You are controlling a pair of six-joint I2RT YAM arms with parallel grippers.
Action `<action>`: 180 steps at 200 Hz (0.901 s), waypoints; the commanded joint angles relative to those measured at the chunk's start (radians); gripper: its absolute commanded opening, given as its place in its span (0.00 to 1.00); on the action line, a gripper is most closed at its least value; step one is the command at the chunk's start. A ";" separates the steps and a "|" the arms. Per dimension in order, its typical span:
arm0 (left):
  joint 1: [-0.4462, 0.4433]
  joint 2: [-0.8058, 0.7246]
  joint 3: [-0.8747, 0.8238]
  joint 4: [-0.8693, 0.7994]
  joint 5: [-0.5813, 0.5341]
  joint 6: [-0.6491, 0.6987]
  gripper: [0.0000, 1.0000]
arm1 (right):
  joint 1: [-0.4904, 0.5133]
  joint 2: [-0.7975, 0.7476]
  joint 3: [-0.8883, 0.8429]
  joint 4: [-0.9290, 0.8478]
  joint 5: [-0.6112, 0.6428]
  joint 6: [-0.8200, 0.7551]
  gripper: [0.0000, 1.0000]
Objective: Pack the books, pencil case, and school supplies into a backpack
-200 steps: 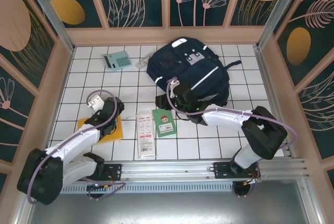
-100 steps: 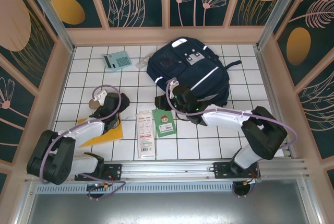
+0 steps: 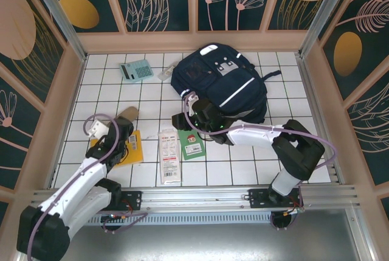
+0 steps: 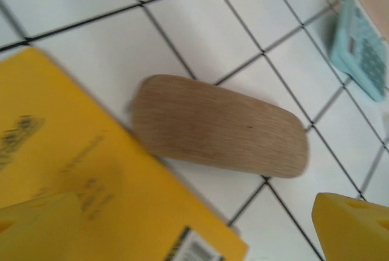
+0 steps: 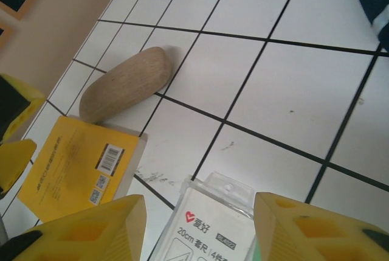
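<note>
While left pincer (image 4: 194,230) gapes wide, right pincer (image 5: 197,212) half-open and empty, pencil case (image 4: 219,126) looks light, soft: pinch across middle.

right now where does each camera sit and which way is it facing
Top external: above and behind, looking down on table, left arm and right arm.
Left wrist: looks down on pencil case, own fingertips at bottom.
Right wrist: low, faces left, own fingertips at bottom.
Both wrist views share the pencil case and yellow book.
</note>
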 commanded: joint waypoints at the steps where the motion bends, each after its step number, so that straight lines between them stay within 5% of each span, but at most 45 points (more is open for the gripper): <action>1: 0.005 -0.065 -0.025 -0.217 -0.129 -0.099 0.96 | 0.015 0.013 0.033 0.031 -0.014 -0.022 0.50; 38: 0.059 -0.064 -0.032 -0.202 -0.185 -0.072 0.94 | 0.021 0.014 0.035 0.033 -0.019 -0.023 0.51; 128: 0.471 0.189 -0.072 0.054 -0.025 -0.017 0.95 | 0.037 0.007 0.032 0.041 -0.031 -0.023 0.51; 180: 0.520 0.270 -0.094 0.155 0.078 0.019 0.95 | 0.038 0.009 0.036 0.037 -0.031 -0.023 0.51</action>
